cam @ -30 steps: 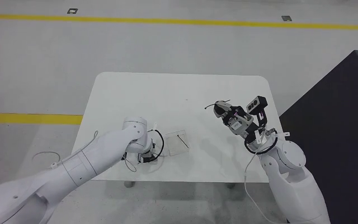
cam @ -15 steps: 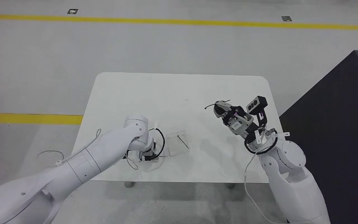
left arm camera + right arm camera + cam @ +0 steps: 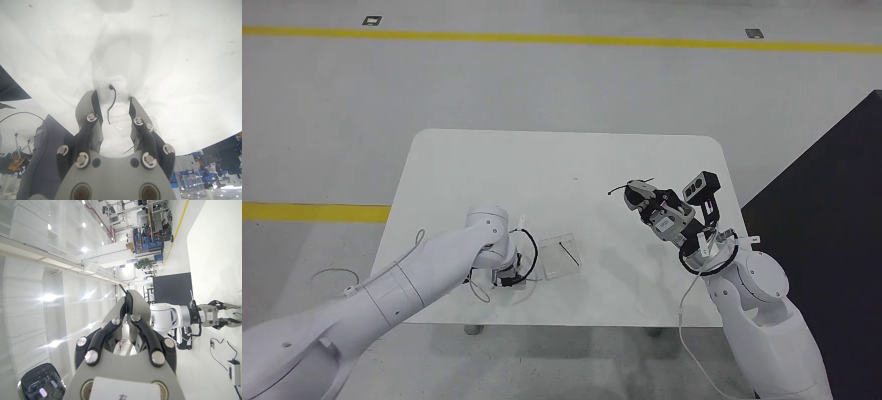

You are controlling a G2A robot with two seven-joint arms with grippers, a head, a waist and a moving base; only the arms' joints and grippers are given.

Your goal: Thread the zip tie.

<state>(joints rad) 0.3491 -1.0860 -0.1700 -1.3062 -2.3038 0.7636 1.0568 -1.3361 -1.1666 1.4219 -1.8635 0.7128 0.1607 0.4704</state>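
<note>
1. The held zip tie (image 3: 122,289), a thin black one, is clamped flat between the right jaws. They're clenched tight on it, and a short bit of the strap pokes out past the tips.
2. In the top view, the right arm (image 3: 752,290) has those jaws over the right half of the table (image 3: 542,170). The free end of the strap curls away toward the middle of the table.
3. The second zip tie (image 3: 112,100), also black, lies on the table near the front edge, left of centre. Its square head points away from the left wrist.
4. The left jaws are part open, pointing down at the table with one finger on each side of that second tie. Neither pad touches it. I can't tell if the tips actually rest on the table.
5. The left arm (image 3: 422,285) comes in from the front-left corner.
6. A clear plastic piece (image 3: 554,255) lies flat just beside the left wrist, with a thin dark line across it. I can't tell if that's the same tie.
</note>
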